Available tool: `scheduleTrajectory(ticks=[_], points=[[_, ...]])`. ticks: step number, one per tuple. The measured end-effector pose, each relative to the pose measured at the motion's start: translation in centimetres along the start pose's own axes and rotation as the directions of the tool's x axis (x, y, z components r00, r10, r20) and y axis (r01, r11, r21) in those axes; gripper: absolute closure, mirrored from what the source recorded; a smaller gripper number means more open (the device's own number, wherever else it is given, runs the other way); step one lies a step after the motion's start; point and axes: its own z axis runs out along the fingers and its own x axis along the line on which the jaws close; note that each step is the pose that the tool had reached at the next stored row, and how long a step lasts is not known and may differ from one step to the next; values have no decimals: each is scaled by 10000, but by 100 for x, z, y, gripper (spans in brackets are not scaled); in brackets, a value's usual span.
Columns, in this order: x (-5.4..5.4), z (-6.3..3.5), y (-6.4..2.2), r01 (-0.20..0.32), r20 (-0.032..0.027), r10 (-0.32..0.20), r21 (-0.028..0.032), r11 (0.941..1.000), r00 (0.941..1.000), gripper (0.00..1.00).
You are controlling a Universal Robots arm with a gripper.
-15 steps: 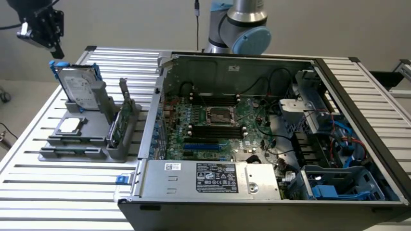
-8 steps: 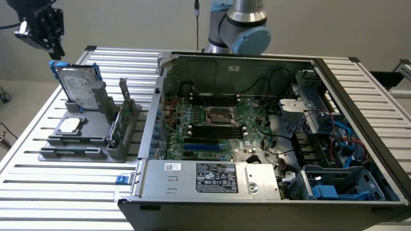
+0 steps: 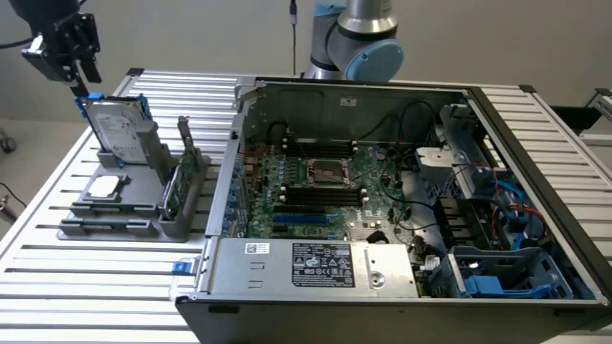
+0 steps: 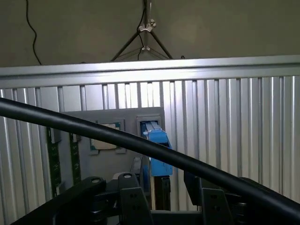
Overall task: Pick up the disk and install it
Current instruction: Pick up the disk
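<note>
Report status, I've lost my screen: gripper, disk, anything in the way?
Gripper open, poised over disk. Disk upright in grey stand, not lifted. Nothing seen between them.

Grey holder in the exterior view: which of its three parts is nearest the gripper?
The disk, standing upright with blue rails just below the gripper; the square chip lies flat and the green card stands farther off.

- Exterior view: raised, fairly far; looks obliquely down over the ribbed aluminium table (image 3: 96,287) at the open black computer case (image 3: 535,236)
- Wrist view: near; looks steeply down
- Shared: grey plastic holder stand (image 3: 115,226) (image 4: 108,161); blue-railed silver-grey disk (image 3: 120,129) (image 4: 157,138)
</note>
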Motion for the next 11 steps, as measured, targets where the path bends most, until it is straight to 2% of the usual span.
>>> scheduleTrajectory(ticks=[11], points=[[5, 199, -8, 382, -14, -382, -10, 9993, 9993, 51]])
